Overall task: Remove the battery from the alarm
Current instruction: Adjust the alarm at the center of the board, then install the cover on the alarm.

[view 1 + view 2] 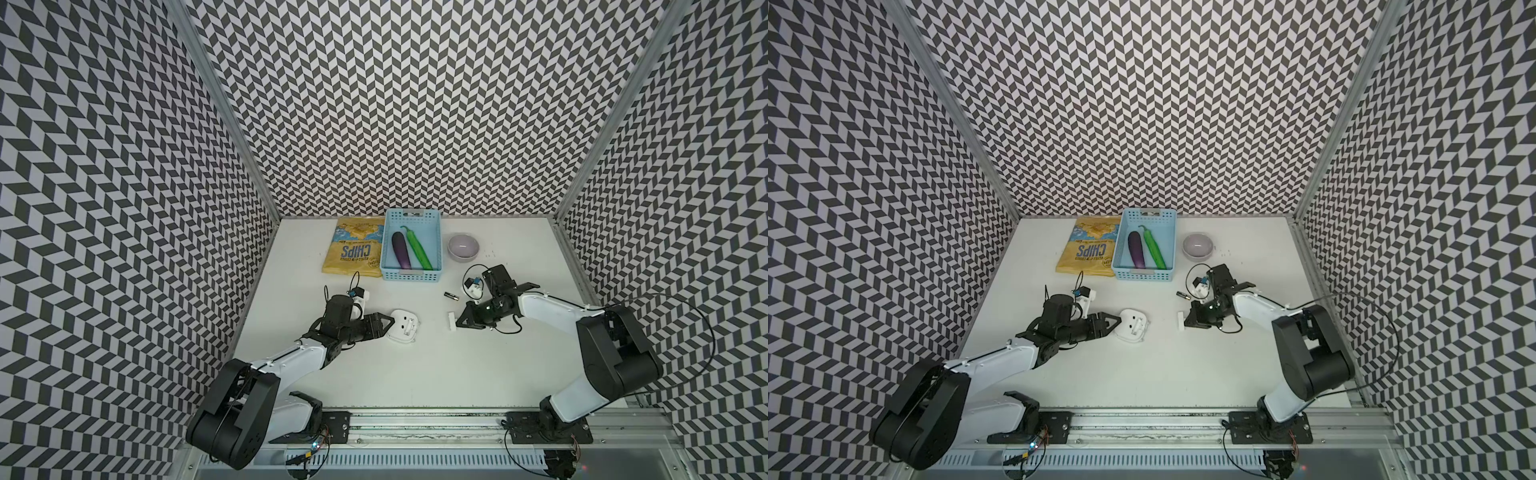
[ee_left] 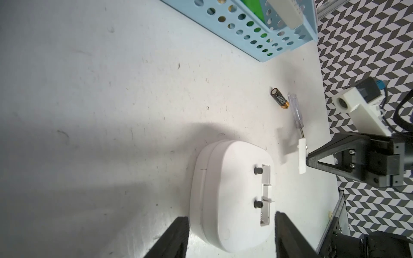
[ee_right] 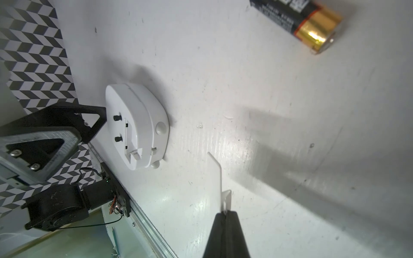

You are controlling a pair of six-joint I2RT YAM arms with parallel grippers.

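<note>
Though the small black, gold-ended cylindrical battery lies free on the white bench, long axis left-right, just above the right end effector, that one is pinched shut on a flat white cover; the left end effector, half-spread, clasps the white rounded-square plastic alarm.

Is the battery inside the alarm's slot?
No, the battery lies on the table beside the screwdriver, well apart from the alarm.
</note>
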